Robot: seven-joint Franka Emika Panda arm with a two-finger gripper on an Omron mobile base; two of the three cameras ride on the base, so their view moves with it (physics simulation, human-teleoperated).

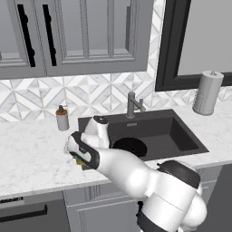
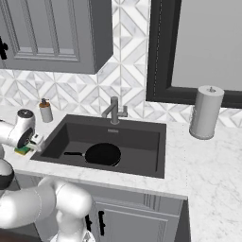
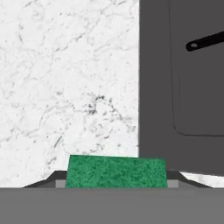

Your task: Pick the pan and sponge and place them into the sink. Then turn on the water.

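End effector (image 3: 116,186) clamped on green sponge (image 3: 116,171), at table (image 3: 65,78) edge left of sink (image 2: 142,137). Black frying pan (image 2: 103,154) lies in basin.

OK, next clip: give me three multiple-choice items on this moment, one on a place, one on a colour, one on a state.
1. Where is the round black frying pan?
A. On the marble counter
B. In the dark grey sink basin
C. Hanging on the wall

2. What colour is the top of the small rectangular sponge?
A. Green
B. Blue
C. Red

3. Is water running from the grey metal faucet?
A. Yes, a strong stream
B. Yes, a trickle
C. No stream is visible

Answers:
1 B, the pan lies on the basin floor with its handle pointing toward the robot's left.
2 A, the hand view shows a green face at the gripper.
3 C, nothing falls from the spout in either base view.
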